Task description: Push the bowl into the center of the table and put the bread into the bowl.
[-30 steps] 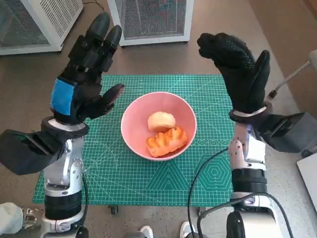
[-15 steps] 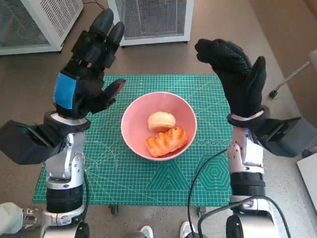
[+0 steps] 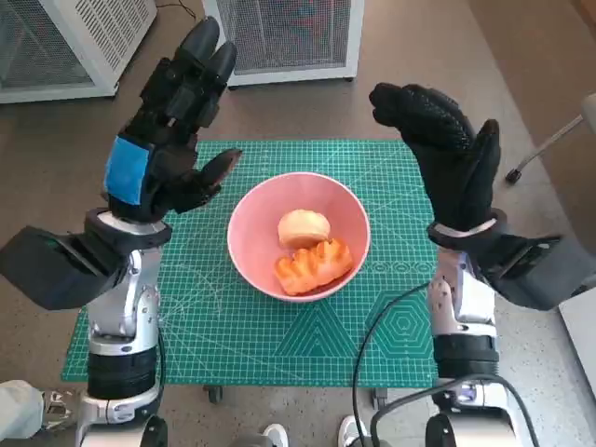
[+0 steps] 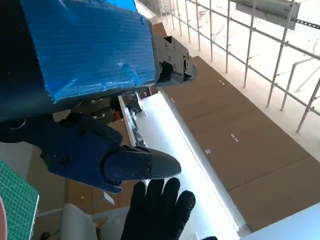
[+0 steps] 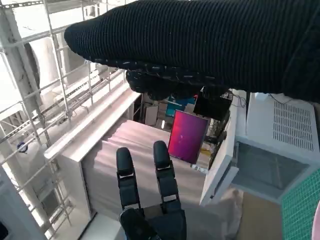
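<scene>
A pink bowl (image 3: 247, 233) stands at the middle of the green cutting mat (image 3: 214, 326). Inside it lie a pale round bread roll (image 3: 304, 226) and an orange ridged bread piece (image 3: 313, 264). My left hand (image 3: 168, 130) is raised high above the mat's left side, fingers stretched out and apart, holding nothing. My right hand (image 3: 445, 149) is raised above the right side, also spread and empty. The left wrist view shows my left hand (image 4: 85, 65) with the gloved right hand (image 4: 159, 210) beyond it. The right wrist view shows my glove (image 5: 210, 45) and the left hand (image 5: 147, 200) opposite.
Two white mesh-fronted units (image 3: 284, 33) (image 3: 65, 42) stand on the floor behind the table. A black cable (image 3: 372, 335) loops over the mat's near right corner. A grey stand (image 3: 549, 140) is at the right edge. The wrist views look out across the room at railings and furniture.
Both hands have stayed at about the same height above the table. The bowl and both breads have not moved.
</scene>
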You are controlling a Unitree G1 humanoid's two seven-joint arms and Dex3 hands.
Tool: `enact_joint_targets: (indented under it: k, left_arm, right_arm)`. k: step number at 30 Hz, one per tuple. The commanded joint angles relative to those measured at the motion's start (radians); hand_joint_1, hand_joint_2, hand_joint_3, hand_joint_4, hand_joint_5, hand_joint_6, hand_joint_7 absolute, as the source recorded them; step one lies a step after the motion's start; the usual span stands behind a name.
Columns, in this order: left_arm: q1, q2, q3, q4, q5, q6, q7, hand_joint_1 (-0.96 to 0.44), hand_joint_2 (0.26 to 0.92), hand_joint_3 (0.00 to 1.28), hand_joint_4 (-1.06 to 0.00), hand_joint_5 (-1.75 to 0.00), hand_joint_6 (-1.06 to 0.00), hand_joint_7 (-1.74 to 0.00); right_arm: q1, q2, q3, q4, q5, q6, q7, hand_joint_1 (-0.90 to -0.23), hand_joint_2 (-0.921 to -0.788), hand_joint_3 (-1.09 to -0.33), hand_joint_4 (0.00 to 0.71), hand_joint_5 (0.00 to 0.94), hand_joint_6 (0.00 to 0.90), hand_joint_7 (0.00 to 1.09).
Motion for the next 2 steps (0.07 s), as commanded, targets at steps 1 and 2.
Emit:
enact_joint_targets:
  k: [1, 2]
  left_arm:
    - [-0.002, 0.01, -0.005, -0.01, 0.006, -0.017, -0.007, -0.65, 0.921, 0.35, -0.17, 0.0, -0.21, -0.11]
    - [-0.002, 0.011, -0.006, -0.009, 0.004, -0.018, -0.01, -0.65, 0.921, 0.35, -0.17, 0.0, -0.2, -0.11]
  right_arm:
    - [0.035, 0.005, 0.012, -0.017, -0.017, 0.015, -0.018, -0.632, -0.921, -0.628, 0.207, 0.001, 0.371, 0.01]
    - [0.036, 0.005, 0.013, -0.018, -0.018, 0.014, -0.02, -0.633, -0.921, -0.628, 0.207, 0.001, 0.371, 0.01]
